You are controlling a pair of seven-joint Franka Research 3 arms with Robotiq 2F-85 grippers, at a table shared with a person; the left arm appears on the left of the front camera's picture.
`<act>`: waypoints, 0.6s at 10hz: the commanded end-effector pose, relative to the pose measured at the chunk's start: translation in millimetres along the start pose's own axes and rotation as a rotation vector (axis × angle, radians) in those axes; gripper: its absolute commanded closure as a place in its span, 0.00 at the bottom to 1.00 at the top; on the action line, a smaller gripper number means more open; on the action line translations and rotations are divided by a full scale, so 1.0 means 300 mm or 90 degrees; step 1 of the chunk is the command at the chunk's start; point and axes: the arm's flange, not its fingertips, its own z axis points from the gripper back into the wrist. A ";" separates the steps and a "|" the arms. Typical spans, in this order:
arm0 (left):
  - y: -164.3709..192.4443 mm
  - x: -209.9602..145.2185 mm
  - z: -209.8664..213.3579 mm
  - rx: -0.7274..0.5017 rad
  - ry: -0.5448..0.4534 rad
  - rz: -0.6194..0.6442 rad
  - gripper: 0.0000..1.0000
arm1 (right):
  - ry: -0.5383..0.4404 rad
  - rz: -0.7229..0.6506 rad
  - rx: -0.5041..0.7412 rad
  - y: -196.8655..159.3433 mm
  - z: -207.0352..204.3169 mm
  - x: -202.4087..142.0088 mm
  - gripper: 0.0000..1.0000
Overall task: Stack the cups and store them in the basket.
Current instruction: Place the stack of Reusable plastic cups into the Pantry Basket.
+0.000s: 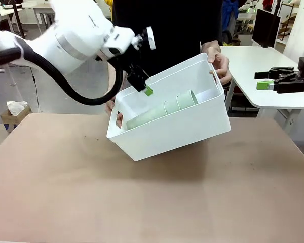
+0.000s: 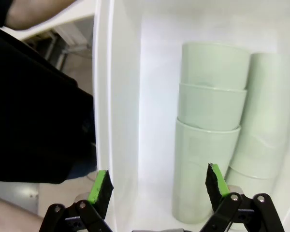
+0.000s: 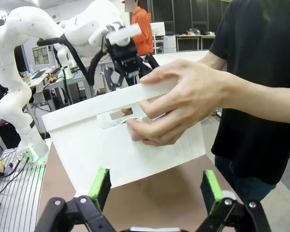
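One basket [image 1: 182, 129], white, lifted off the brown table [image 1: 142, 202] and tilted toward the robot's side, gripped by two hands of the person: one hand [image 1: 219, 63] clenched on the short end at 2 o'clock, the other hand [image 1: 113, 109] on the short end at 9 o'clock, fingers through the handle slot. Inside, two stacks of cups lying along the floor: one stack [image 1: 162, 112] showing three nested rims, a second stack [image 2: 261, 125] just beside it at 3 o'clock in the left wrist view, count unclear.

Left gripper [image 1: 144, 87] over the basket's far rim at 11 o'clock of the cups, jaws spread, grasping nothing; one green pad [image 2: 100, 186] outside the wall, the other inside by the stack.

Right gripper [image 1: 271, 81] well apart at 3 o'clock, above the white side table [image 1: 263, 101], jaws released, empty, pointed at the basket's end.
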 end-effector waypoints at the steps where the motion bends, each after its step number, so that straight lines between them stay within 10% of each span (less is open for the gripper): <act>1: -0.029 -0.052 0.150 -0.019 -0.093 0.017 0.00 | 0.001 -0.012 -0.009 0.004 -0.003 0.015 0.00; 6: -0.049 -0.312 0.513 -0.041 -0.339 0.068 0.00 | 0.001 -0.012 -0.009 0.004 -0.003 0.015 0.00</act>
